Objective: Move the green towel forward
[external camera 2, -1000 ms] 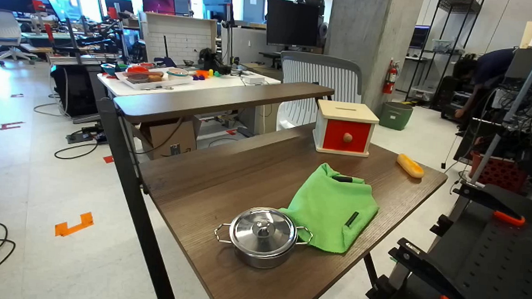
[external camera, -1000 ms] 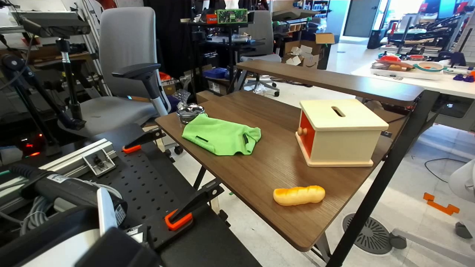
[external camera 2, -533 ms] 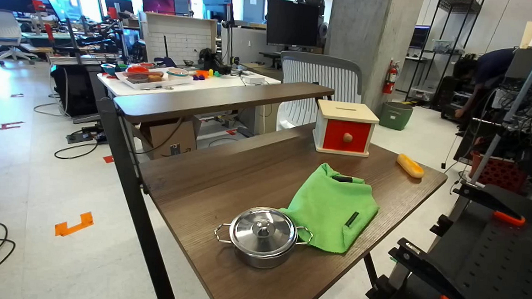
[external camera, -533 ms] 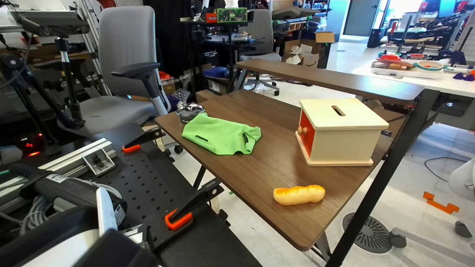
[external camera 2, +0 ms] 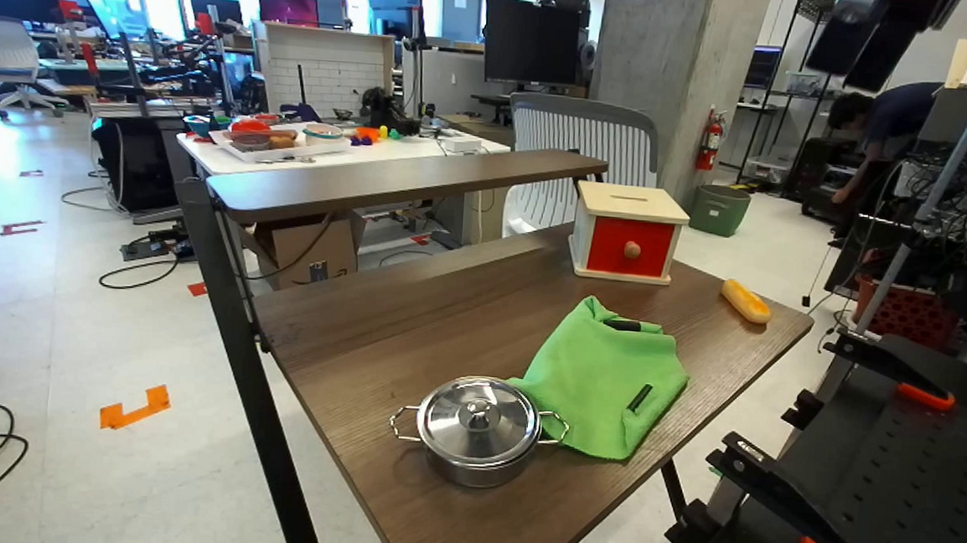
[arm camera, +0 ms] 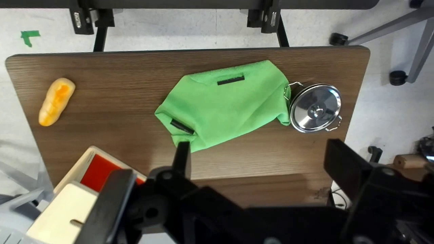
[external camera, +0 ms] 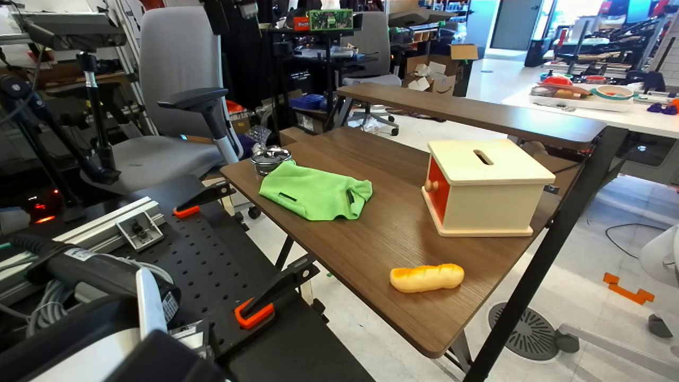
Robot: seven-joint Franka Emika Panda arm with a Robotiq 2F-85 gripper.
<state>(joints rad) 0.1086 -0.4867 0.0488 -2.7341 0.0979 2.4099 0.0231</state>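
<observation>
In the wrist view the pincer (arm camera: 254,152) hangs spread apart, gripping nothing. The green towel (arm camera: 223,105) lies beside the pot (arm camera: 315,108), whose handle (arm camera: 293,83) reaches over the towel's edge: pulling could drag the pot along, and a shallow pinch might slip. In an exterior view, a raised shelf (external camera 2: 406,172) runs above the wood-grain tabletop (external camera 2: 412,334), beyond the pot. In an exterior view, a grey chair (external camera: 175,79) stands near the pot.

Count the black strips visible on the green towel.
2. In the wrist view, an upper strip lies near the top edge of the green towel, and a lower strip near its lower-left corner. Folds may hide more.
</observation>
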